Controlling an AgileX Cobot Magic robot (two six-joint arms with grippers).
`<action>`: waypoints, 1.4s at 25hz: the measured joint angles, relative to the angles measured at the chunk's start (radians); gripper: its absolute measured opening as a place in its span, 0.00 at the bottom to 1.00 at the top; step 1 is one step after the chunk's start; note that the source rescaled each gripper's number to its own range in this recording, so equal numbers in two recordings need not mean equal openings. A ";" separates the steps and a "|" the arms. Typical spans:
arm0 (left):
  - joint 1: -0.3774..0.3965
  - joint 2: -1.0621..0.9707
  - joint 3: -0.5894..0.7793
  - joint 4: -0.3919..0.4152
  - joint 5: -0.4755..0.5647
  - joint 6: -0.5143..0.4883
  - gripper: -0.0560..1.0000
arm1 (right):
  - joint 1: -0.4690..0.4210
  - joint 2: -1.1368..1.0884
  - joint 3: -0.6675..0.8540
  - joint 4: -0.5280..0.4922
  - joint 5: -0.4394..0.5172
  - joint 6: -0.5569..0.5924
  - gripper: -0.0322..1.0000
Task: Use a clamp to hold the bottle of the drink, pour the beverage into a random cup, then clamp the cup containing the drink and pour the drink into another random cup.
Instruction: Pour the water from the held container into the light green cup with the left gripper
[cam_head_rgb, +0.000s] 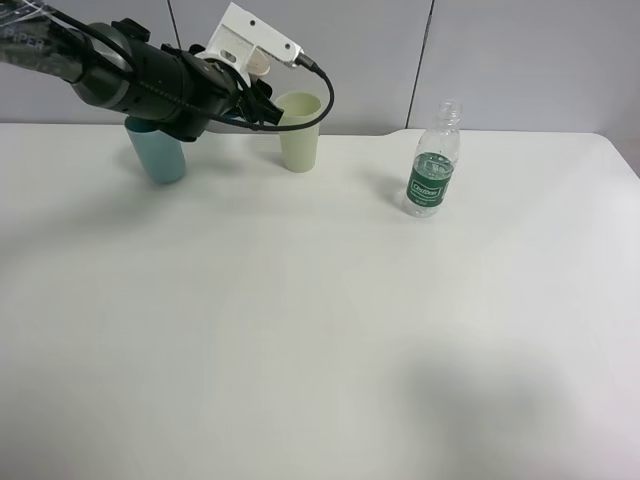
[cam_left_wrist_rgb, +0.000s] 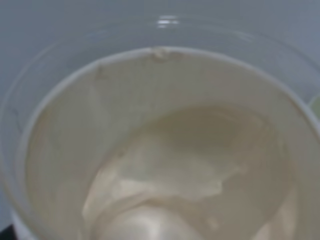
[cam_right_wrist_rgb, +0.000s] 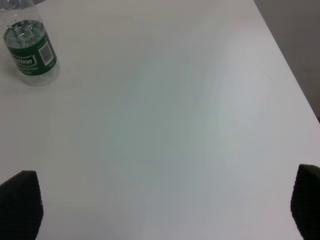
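Left tool (cam_head_rgb: 252, 98) clamped on paper cup (cam_left_wrist_rgb: 165, 125), largely hidden; right tool (cam_right_wrist_rgb: 164, 202) apart.

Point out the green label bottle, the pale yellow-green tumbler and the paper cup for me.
green label bottle (cam_head_rgb: 431, 185): exterior high view, on its green label.
pale yellow-green tumbler (cam_head_rgb: 299, 145): exterior high view, on its outer wall.
paper cup (cam_left_wrist_rgb: 150, 95): left wrist view, on its beige inner wall.

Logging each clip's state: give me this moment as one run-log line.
left end effector: shut on paper cup, raised by yellow-green tumbler | right end effector: open, empty | bottle: upright, apart
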 joint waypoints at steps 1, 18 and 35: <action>0.000 0.003 -0.003 -0.011 -0.001 0.011 0.09 | 0.000 0.000 0.000 0.000 0.000 0.000 1.00; -0.029 0.109 -0.166 -0.143 -0.066 0.445 0.09 | 0.000 0.000 0.000 0.000 0.000 0.000 1.00; -0.037 0.117 -0.175 -0.040 -0.100 0.544 0.09 | 0.000 0.000 0.000 0.000 0.000 0.000 1.00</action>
